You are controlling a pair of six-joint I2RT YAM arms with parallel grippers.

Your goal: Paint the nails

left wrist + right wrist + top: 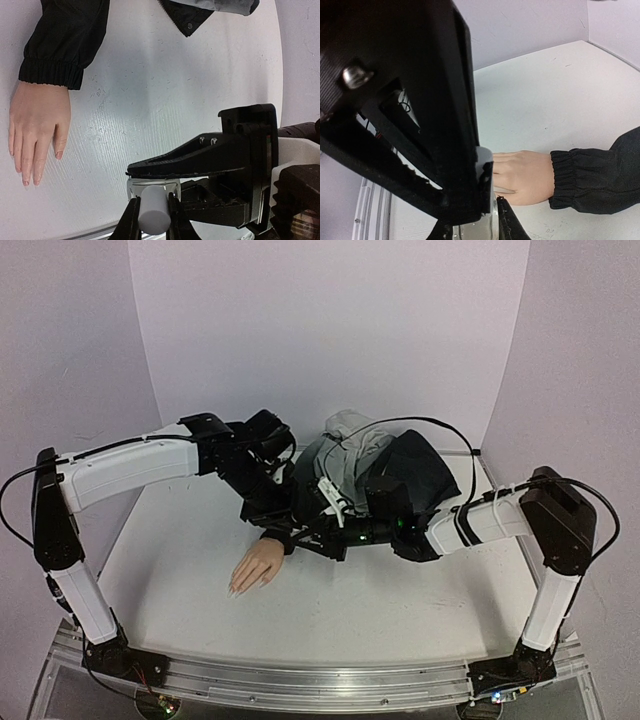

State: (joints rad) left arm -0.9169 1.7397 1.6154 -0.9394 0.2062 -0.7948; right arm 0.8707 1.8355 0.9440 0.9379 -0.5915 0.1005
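On table [200, 100], nails [25, 182] lie well apart from L hand [152, 202] & R hand [475, 227], both clamped on white bottle [152, 220].

Bright and even from above in the top view, with soft grey shadows on the white table [400, 610] under the left arm [130, 472] and beside the hand [255, 568]. In the left wrist view, pale shiny glare across the middle of the table, sharp on the hand and sleeve [65, 40], a bit soft at the very bottom. In the right wrist view, dark and blurry up close on the left, clearer far off.
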